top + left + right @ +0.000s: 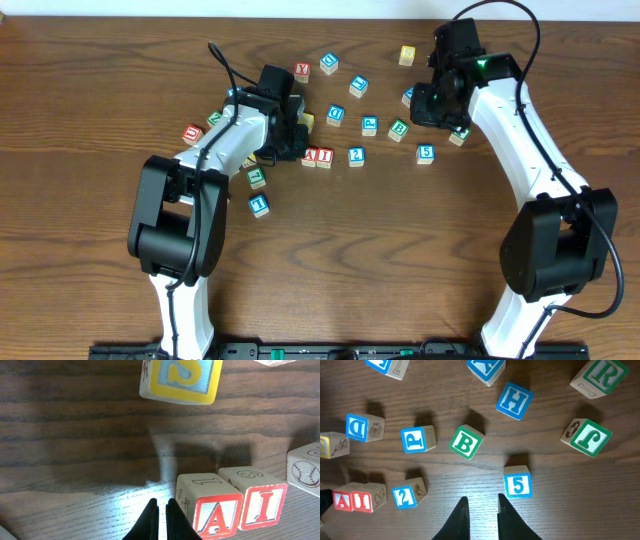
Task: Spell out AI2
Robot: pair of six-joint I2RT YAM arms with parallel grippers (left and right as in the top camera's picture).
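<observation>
The red "A" cube (310, 156) and red "I" cube (325, 157) stand touching in a row, with the blue "2" cube (356, 156) a small gap to their right. In the left wrist view, my left gripper (162, 503) is shut on nothing, its tips on the table just left of the A cube (216, 516) and the I cube (262, 505). My right gripper (482, 502) hangs slightly open and empty above the table. It is just behind a blue "5" cube (518, 485). From overhead the right gripper (438, 108) is at the back right.
Several other letter cubes lie scattered behind the row, among them a green "B" (466, 442), blue "P" (415, 440) and blue "H" (514, 401). A yellow-bordered cube (181, 377) lies just beyond the left fingers. More cubes sit left of the left arm (258, 180).
</observation>
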